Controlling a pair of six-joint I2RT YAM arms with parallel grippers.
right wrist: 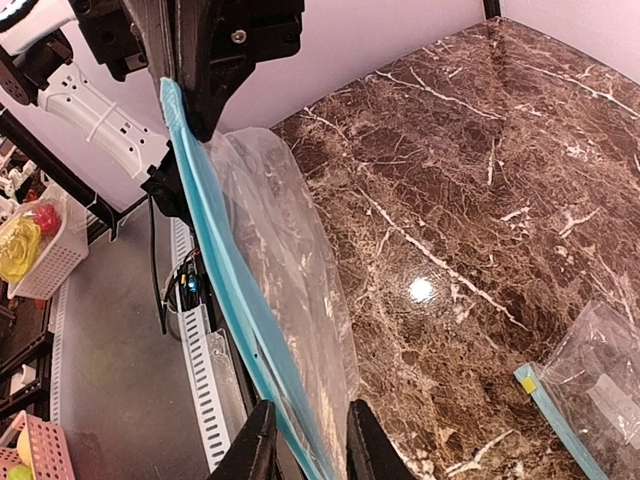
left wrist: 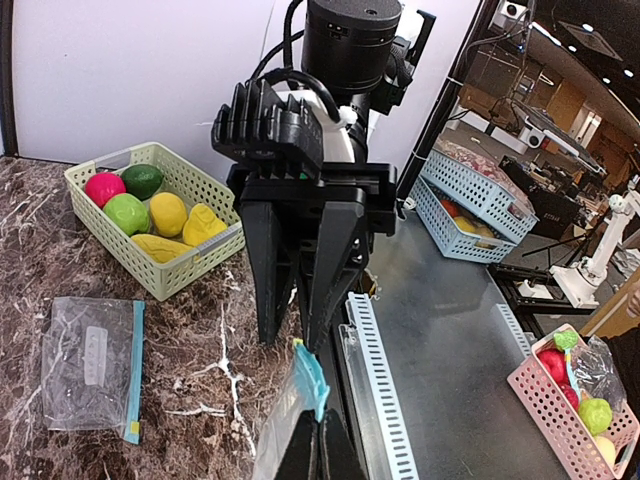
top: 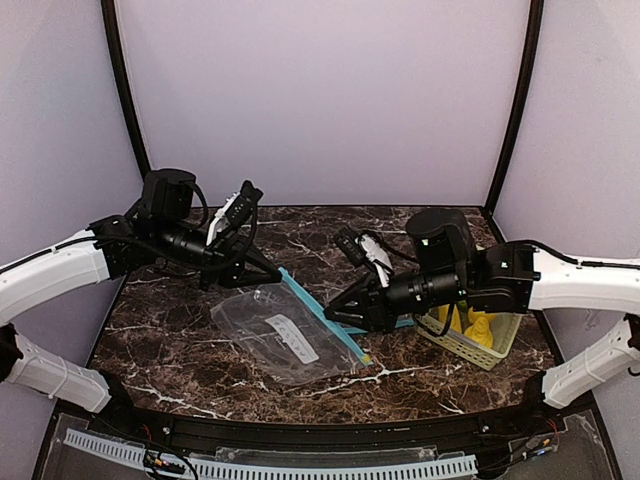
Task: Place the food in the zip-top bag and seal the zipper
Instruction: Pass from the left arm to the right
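A clear zip-top bag with a blue zipper strip (right wrist: pixel 215 265) hangs stretched between my two grippers, just above the marble table. My left gripper (left wrist: pixel 320 455) is shut on one end of the strip (left wrist: pixel 312 380); it is at the table's left middle (top: pixel 272 272). My right gripper (right wrist: pixel 310 445) is open, its fingers straddling the strip's other end, near the table's middle (top: pixel 333 318). The food lies in a pale green basket (left wrist: pixel 190 270): a red ball (left wrist: pixel 105 187), a light green ball (left wrist: pixel 127 212), a dark green piece (left wrist: pixel 143 180) and yellow pieces (left wrist: pixel 168 212). In the top view my right arm hides most of the basket (top: pixel 470 350).
A second clear zip-top bag (top: pixel 285 340) with a white label lies flat on the table behind the held bag; it also shows in the left wrist view (left wrist: pixel 90 365). A slotted cable duct (top: pixel 300 465) runs along the near edge. Purple walls close the back and sides.
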